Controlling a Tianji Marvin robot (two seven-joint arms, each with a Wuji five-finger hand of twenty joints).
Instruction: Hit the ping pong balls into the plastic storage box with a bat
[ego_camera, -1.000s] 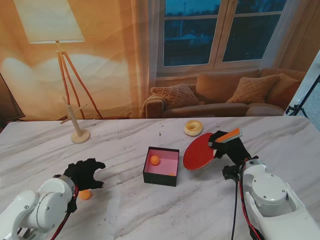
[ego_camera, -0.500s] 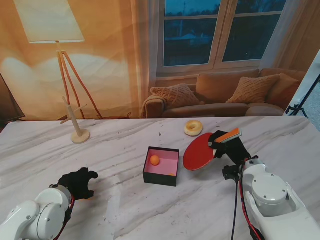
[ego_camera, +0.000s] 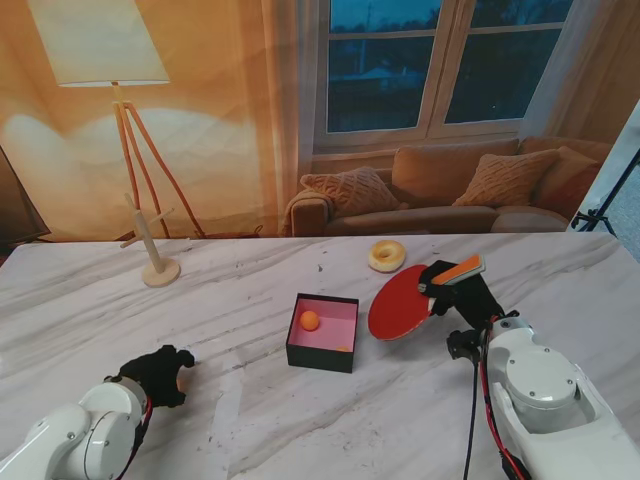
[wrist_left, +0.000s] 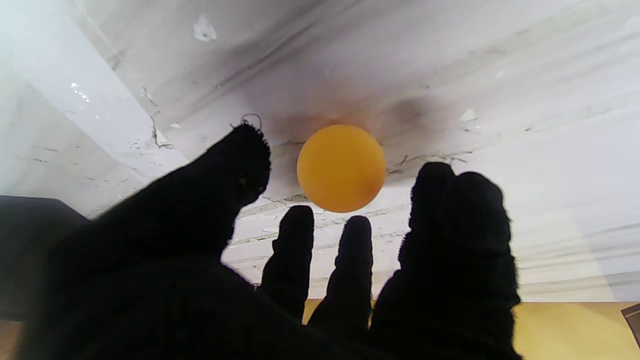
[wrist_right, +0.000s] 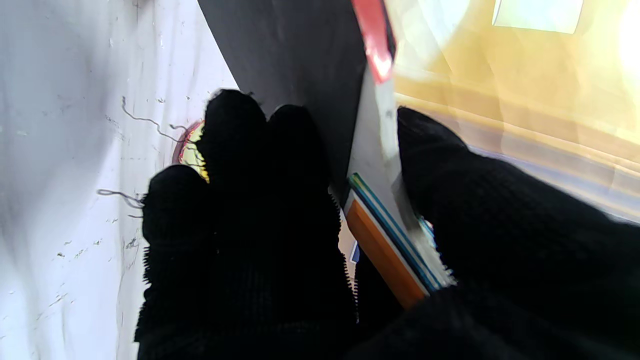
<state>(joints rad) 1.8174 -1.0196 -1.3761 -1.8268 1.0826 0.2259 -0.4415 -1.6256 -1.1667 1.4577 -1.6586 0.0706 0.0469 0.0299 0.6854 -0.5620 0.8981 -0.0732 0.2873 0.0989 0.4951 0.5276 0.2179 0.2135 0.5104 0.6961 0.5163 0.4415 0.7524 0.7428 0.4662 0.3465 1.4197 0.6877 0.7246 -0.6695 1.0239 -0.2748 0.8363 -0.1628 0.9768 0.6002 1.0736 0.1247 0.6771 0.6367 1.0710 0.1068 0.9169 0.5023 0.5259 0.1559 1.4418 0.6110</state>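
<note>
An orange ping pong ball (wrist_left: 341, 167) lies on the marble table (ego_camera: 250, 420) at the near left. My left hand (ego_camera: 155, 375) in its black glove curls around it, thumb (wrist_left: 240, 165) on one side and fingers (wrist_left: 450, 210) on the other, with gaps showing. From the stand the ball is almost hidden by the hand. My right hand (ego_camera: 460, 290) is shut on the handle (wrist_right: 385, 250) of the red bat (ego_camera: 400, 305), whose blade is tilted just right of the black box with a pink inside (ego_camera: 345, 320). Two orange balls lie in the box.
A donut (ego_camera: 387, 256) lies farther from me than the bat. A wooden peg stand (ego_camera: 155, 255) is at the far left. The table's far edge meets a printed living-room backdrop.
My left hand has drawn back toward me and curled its fingers over the ball, which was plainly seen beside it a second ago. The bat has barely shifted.
</note>
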